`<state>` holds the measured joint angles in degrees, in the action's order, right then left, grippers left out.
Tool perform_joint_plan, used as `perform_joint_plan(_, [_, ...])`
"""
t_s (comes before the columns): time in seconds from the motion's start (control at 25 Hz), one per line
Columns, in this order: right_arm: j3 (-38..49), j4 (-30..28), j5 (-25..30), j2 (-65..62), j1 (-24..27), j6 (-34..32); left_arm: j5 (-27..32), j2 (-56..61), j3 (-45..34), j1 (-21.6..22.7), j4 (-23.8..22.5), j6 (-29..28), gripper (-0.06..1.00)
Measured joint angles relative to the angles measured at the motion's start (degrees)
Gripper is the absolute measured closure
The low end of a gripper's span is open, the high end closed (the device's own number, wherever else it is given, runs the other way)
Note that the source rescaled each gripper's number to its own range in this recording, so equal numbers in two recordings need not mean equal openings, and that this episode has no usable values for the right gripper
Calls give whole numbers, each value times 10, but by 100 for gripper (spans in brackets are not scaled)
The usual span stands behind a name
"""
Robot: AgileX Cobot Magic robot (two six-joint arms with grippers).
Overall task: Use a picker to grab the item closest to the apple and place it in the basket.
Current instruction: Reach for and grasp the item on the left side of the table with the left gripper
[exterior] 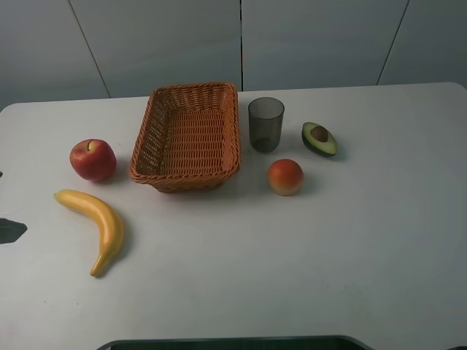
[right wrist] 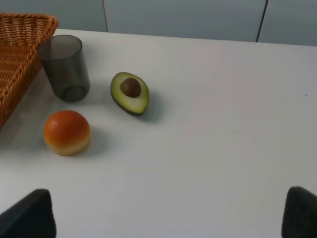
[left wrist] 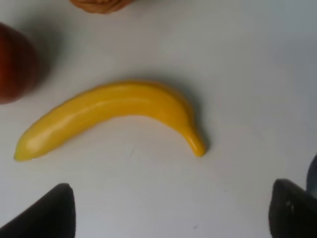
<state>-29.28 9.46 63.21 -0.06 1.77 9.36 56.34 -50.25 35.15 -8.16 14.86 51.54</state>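
Note:
A red apple sits at the table's left, with a yellow banana lying just in front of it. The woven basket stands to the right of the apple. In the left wrist view the banana lies flat, and the apple shows at the edge. My left gripper is open above the table, short of the banana, its dark fingertips wide apart and nothing between them. Only a dark tip of it shows at the exterior view's left edge. My right gripper is open and holds nothing.
Right of the basket stand a grey translucent cup, a halved avocado and an orange-red round fruit. The right wrist view shows the cup, avocado and round fruit. A dark edge borders the table's front.

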Motion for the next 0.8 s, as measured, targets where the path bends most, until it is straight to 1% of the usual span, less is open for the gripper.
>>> perform_joint_plan(0.08, [0,0,0,0,0,0,-15,-38,0,-3,0,60,-6])
perform_joint_plan(0.2, [0,0,0,0,0,0,-53,-88,0,-4,1,167,-6])
perform_joint_plan(0.36, [0,0,0,0,0,0,-111,-147,0,-4,1,255,-6])
perform_joint_plan(0.44, [0,0,0,0,0,0,-125,-174,0,-4,1,294,-6])
perform_joint_plan(0.56, [0,0,0,0,0,0,-139,-220,0,-4,-1,327,-6])
perform_joint_plan(0.64, [0,0,0,0,0,0,-164,-248,0,-7,-5,335,-6])
perform_joint_plan(0.72, [0,0,0,0,0,0,-191,-279,2,-20,-15,339,-6])
perform_joint_plan(0.8, [0,0,0,0,0,0,-205,-308,9,-42,-36,340,-6])
